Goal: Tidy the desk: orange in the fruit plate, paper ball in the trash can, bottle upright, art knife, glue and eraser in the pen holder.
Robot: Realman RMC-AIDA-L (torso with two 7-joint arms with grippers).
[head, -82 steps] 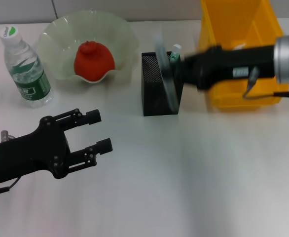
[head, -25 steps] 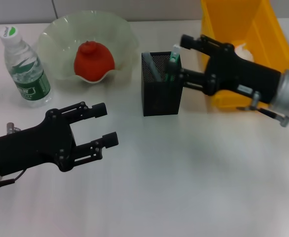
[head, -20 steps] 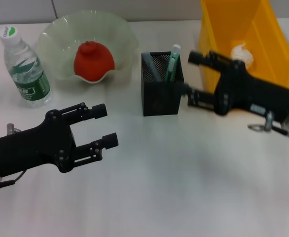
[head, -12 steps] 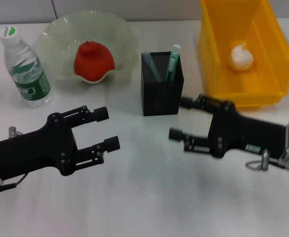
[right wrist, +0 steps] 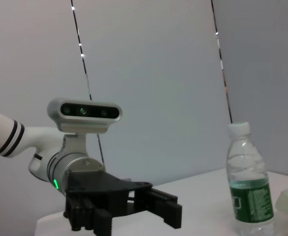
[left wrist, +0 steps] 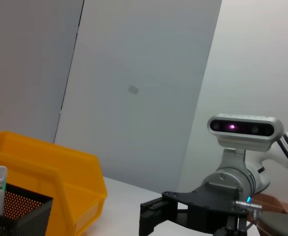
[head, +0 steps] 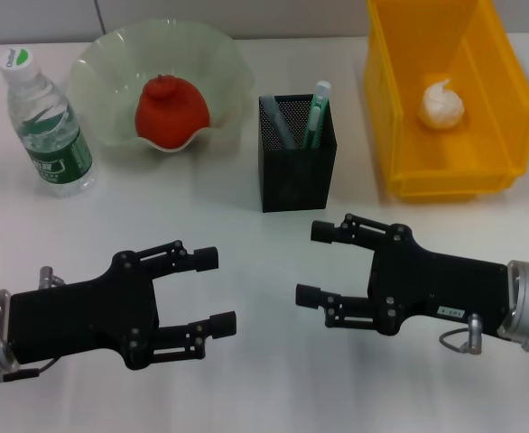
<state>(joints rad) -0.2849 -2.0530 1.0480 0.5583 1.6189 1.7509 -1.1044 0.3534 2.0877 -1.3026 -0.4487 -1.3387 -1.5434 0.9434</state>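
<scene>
Open desk (head: 264,271) between both end effectors

You are looking at two matte black grippers, the left gripper (head: 210,289) and the right gripper (head: 317,263), each showing linkage fingers with blocky tips and small screws dotting the palm plates. Silver cylindrical wrists are sitting behind both, thin cables looping beside them; the right one is wearing a small white label. From the wrist views, a grey camera pod (right wrist: 84,110) is glowing with lenses, and a white arm segment (right wrist: 4,135) is carrying black bands.
</scene>
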